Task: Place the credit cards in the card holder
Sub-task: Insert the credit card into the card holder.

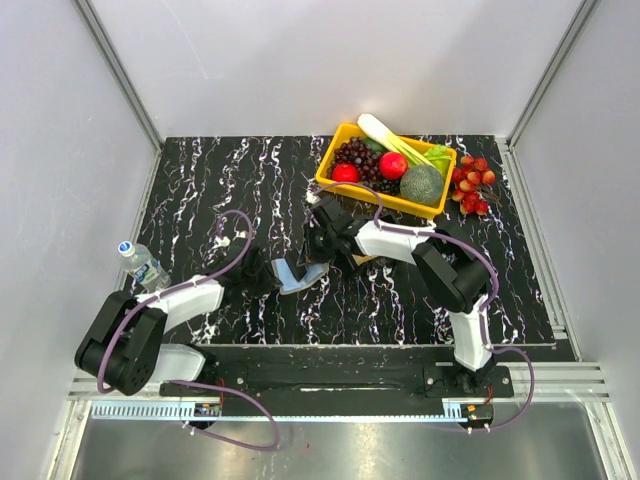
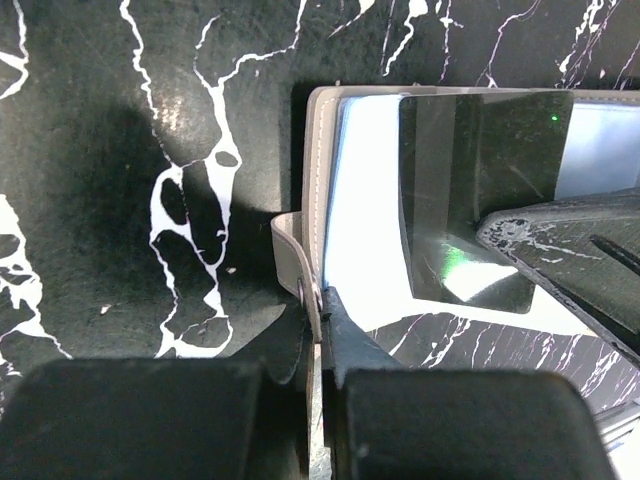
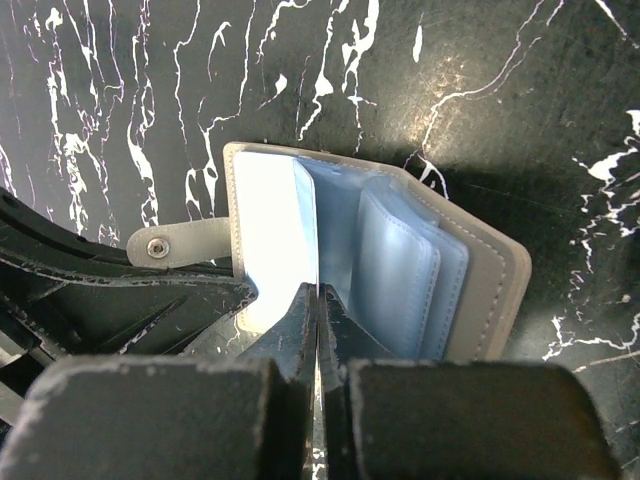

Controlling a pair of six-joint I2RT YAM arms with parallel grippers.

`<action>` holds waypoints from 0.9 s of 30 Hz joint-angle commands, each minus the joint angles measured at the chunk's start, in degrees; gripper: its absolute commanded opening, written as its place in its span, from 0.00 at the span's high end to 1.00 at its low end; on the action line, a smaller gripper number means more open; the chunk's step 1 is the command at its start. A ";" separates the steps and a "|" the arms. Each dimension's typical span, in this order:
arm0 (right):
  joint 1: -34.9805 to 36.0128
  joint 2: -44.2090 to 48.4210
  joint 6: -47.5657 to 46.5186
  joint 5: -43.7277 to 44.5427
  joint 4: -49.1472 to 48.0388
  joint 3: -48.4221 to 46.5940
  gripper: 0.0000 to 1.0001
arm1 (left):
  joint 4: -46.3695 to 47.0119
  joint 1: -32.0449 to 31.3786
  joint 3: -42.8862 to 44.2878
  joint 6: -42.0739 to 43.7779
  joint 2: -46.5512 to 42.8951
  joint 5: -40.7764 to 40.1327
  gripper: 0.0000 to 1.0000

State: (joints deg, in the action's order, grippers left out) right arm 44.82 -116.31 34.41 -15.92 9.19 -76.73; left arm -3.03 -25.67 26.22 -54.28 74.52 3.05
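Card holder (image 1: 296, 275) open at table (image 1: 200, 190) centre, worked from both sides.
My left gripper (image 2: 322, 300) is clenched on its grey cover (image 2: 318, 170) beside the snap tab (image 2: 290, 250). My right gripper (image 3: 317, 300), at three o'clock, is clenched shut against the clear sleeves (image 3: 400, 265). Advised: pin the cover flat and part one sleeve squarely.

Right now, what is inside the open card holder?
Pale blue clear plastic sleeves line the open card holder; a black card shows in them. Their near ends are hidden by the right gripper.
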 commanded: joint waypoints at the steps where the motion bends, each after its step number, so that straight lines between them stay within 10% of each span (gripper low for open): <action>1: -1.13 4.24 0.56 2.03 -0.92 2.89 1.00 | -0.31 -0.96 1.91 1.63 2.56 -1.55 1.00; 27: -4.04 6.81 6.11 1.96 -9.63 13.10 1.00 | -4.53 -1.49 3.75 4.80 1.77 -5.51 1.00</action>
State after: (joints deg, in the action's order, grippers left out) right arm 41.19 -110.48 42.92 -16.47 -2.94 -62.98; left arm -4.60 -27.09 28.88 -51.20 76.18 1.08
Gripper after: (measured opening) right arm 0.009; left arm 0.025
